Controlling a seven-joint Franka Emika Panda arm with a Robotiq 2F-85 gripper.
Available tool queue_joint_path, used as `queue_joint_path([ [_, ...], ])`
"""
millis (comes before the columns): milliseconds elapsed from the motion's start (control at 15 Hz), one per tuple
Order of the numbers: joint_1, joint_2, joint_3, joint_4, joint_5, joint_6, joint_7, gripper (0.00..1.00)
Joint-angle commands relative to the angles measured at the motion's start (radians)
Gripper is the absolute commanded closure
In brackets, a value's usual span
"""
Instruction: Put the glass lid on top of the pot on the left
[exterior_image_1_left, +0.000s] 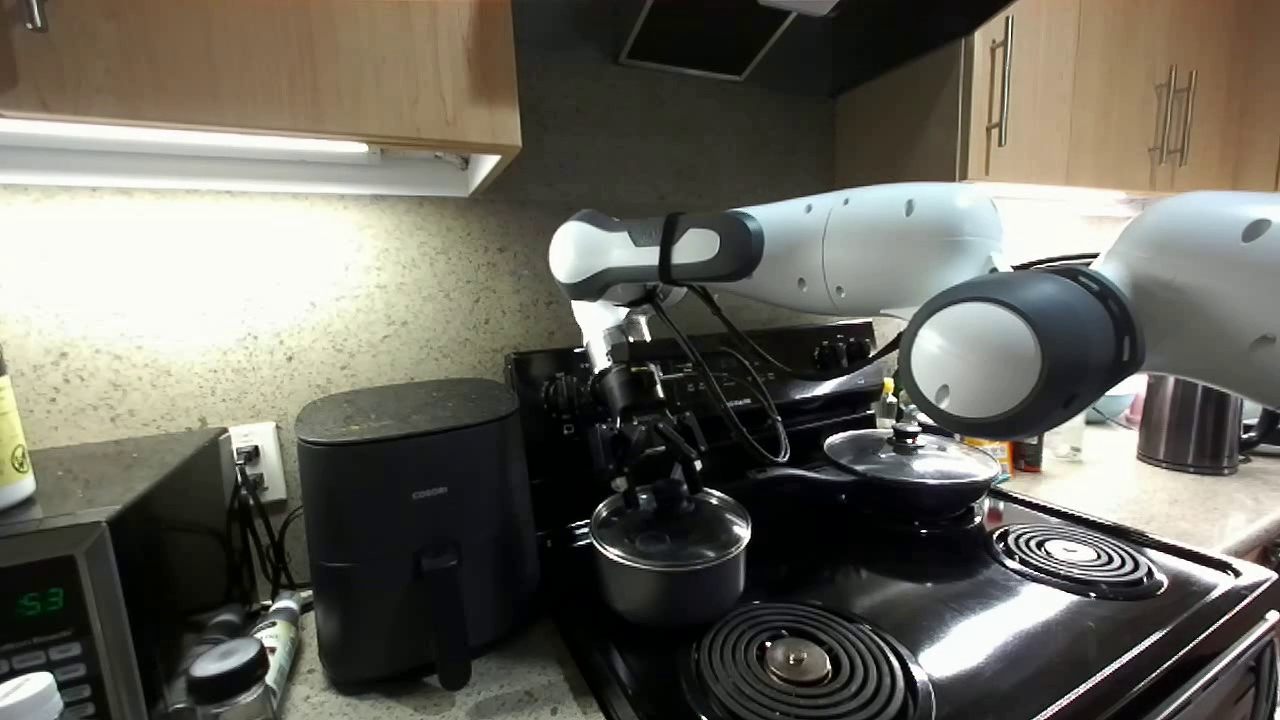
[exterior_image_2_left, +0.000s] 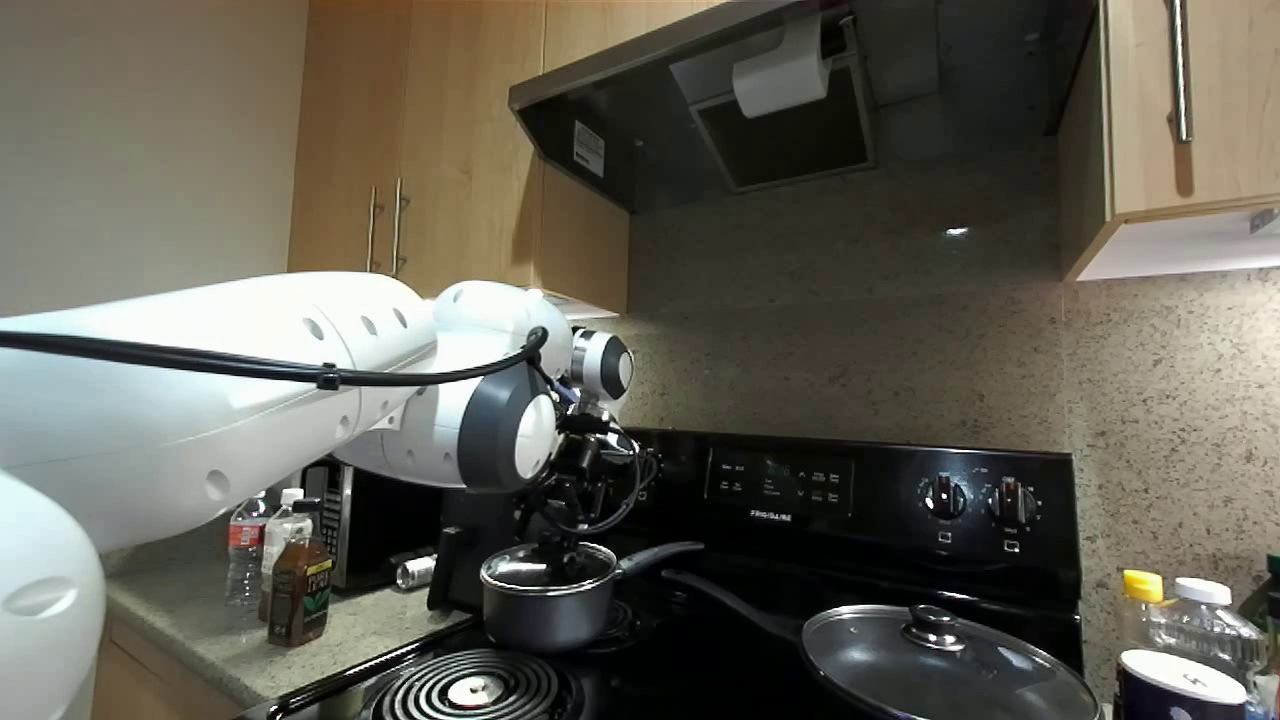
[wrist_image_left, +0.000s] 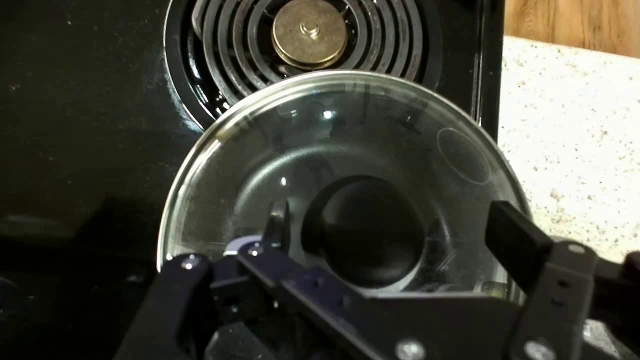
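The glass lid (exterior_image_1_left: 640, 540) is seated on the pot (exterior_image_1_left: 672, 594), lying level across its mouth, with its metal rim (exterior_image_1_left: 672, 567) met by the pot's edge in both exterior views. In the wrist view, the lid's dark round knob (wrist_image_left: 372, 235) is straddled by the claw (wrist_image_left: 389, 220), which is spread apart: a finger (wrist_image_left: 517, 245) is held on either side, and a gap is shown between each and the knob. The claw is carried by a white arm (exterior_image_1_left: 880, 250), stretched over the black stove (exterior_image_1_left: 900, 580). There the pot is set between a front coil burner (exterior_image_1_left: 800, 660) and the control panel (exterior_image_2_left: 870, 510), and its handle (exterior_image_2_left: 660, 557) is turned toward that panel. On the same stove, apart from the pot, a wider dark pan (exterior_image_1_left: 925, 500) is covered by a see-through lid (exterior_image_1_left: 912, 462) of its own. Beside the stove, a black air fryer (exterior_image_1_left: 410, 540) is placed on the counter (exterior_image_1_left: 530, 680), near the microwave (exterior_image_1_left: 110, 560); in an exterior view, a brown bottle (exterior_image_2_left: 300, 590) is also borne by that counter.
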Motion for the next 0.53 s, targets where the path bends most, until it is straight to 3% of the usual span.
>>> queue_joint_path([
  [0, 0.020, -0.011, -0.014, 0.038, -0.019, 0.035, 0.013, 0.00],
  [467, 0.060, -0.086, -0.107, 0.045, -0.034, 0.145, 0.040, 0.00],
])
